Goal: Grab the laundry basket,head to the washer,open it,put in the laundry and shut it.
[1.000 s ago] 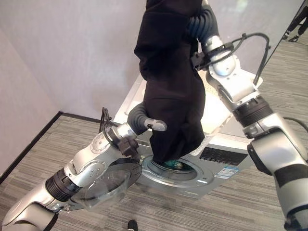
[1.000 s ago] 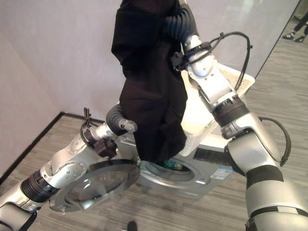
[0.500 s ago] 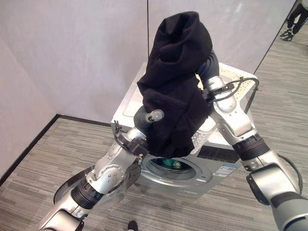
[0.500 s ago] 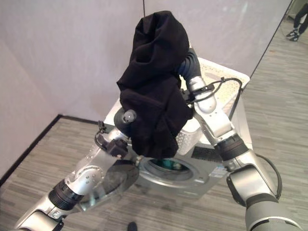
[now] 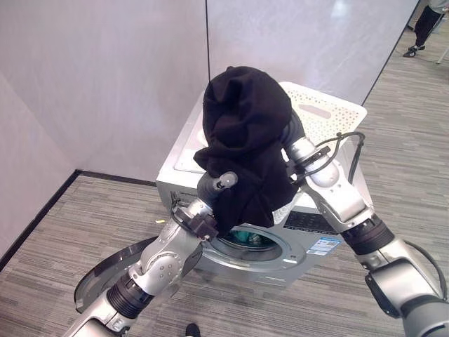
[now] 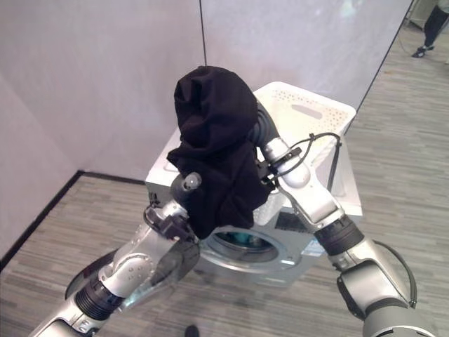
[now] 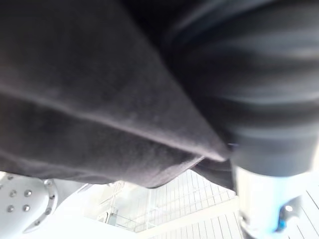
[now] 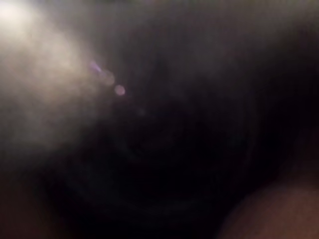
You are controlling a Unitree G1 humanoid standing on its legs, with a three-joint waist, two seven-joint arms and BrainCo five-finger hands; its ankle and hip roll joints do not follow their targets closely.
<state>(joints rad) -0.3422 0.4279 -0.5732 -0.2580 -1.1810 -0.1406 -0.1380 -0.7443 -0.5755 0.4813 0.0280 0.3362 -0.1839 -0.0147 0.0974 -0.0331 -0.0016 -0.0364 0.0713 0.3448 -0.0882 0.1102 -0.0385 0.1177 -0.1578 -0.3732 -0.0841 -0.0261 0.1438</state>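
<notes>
Above the washer (image 5: pixel 210 151), both arms raised with a black garment (image 5: pixel 245 140) bunched up between them.
Right robot hand (image 6: pixel 261 131) is buried in the cloth, so its grip can't be made out; left robot hand (image 5: pixel 226 181) mostly hidden too, one silver finger poking out. White laundry basket (image 6: pixel 309 112) sits on the washer top, round door (image 5: pixel 116 270) swung open, something teal inside the drum (image 5: pixel 249 240).

Even, soft room light in the head views. The right wrist view is dark and blurred by the cloth (image 5: pixel 245 140), a pale flare in one corner.
</notes>
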